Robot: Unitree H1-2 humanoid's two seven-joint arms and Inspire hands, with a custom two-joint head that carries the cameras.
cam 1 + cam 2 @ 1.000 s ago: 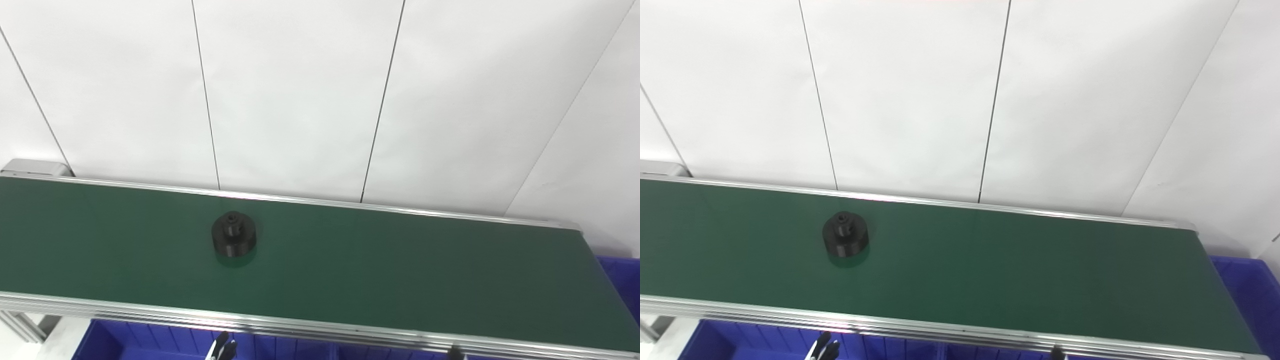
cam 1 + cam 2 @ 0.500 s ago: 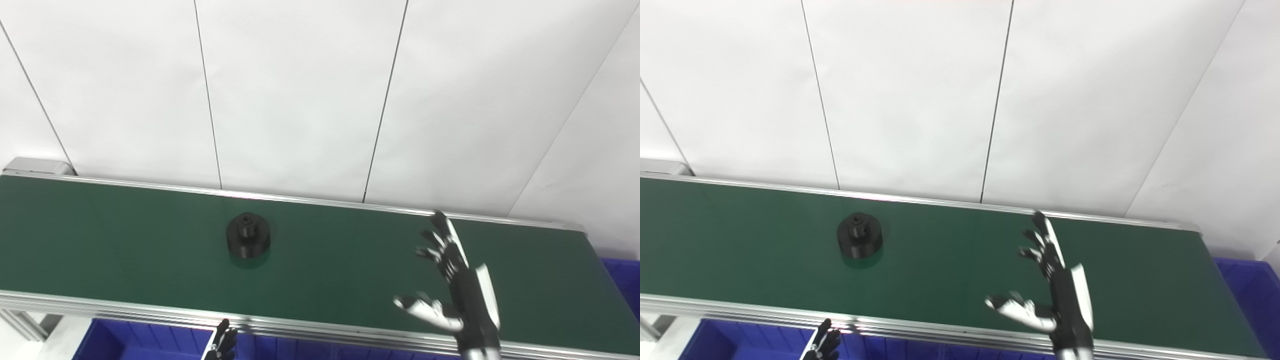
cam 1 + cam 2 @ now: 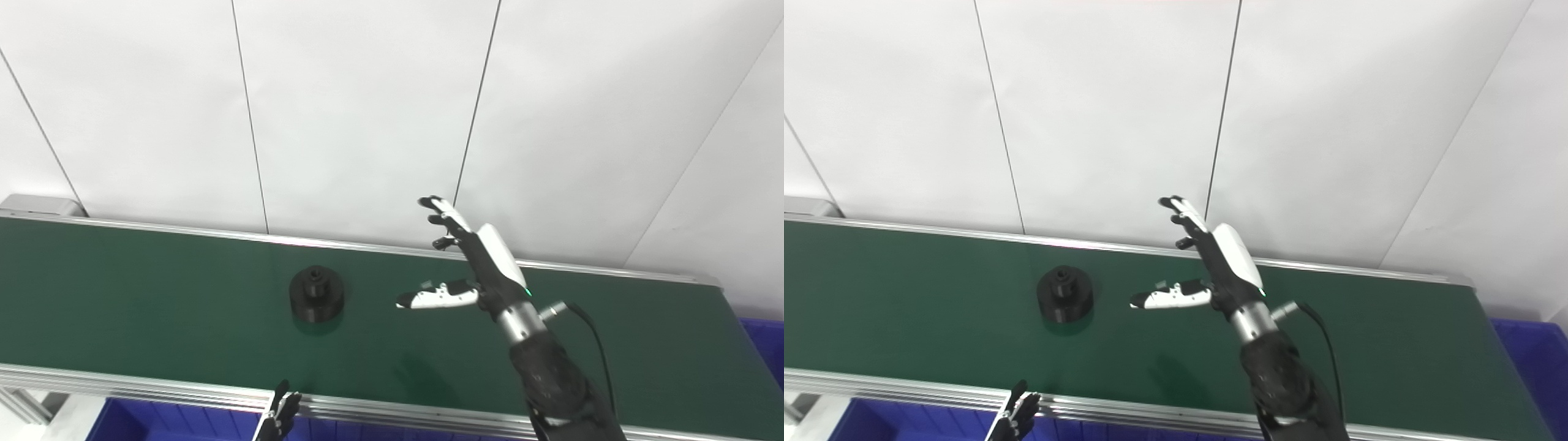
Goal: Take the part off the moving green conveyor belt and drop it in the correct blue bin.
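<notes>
The round black part [image 3: 316, 301] stands hub-up on the belt [image 3: 153, 294], right hand [image 3: 474, 263] spread beside it.

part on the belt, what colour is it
Black part, plain, on the green belt; clearest in the left eye view.

My right robot hand [image 3: 474, 263] is hovering above the green conveyor belt [image 3: 153, 294] with fingers spread and thumb pointing left, holding nothing. A black round part [image 3: 316, 300] is sitting upright on the belt, to the left of my thumb and apart from it. My left robot hand [image 3: 278, 419] is peeking in at the bottom edge, just in front of the belt's near rail, over a blue bin [image 3: 159, 422].
</notes>
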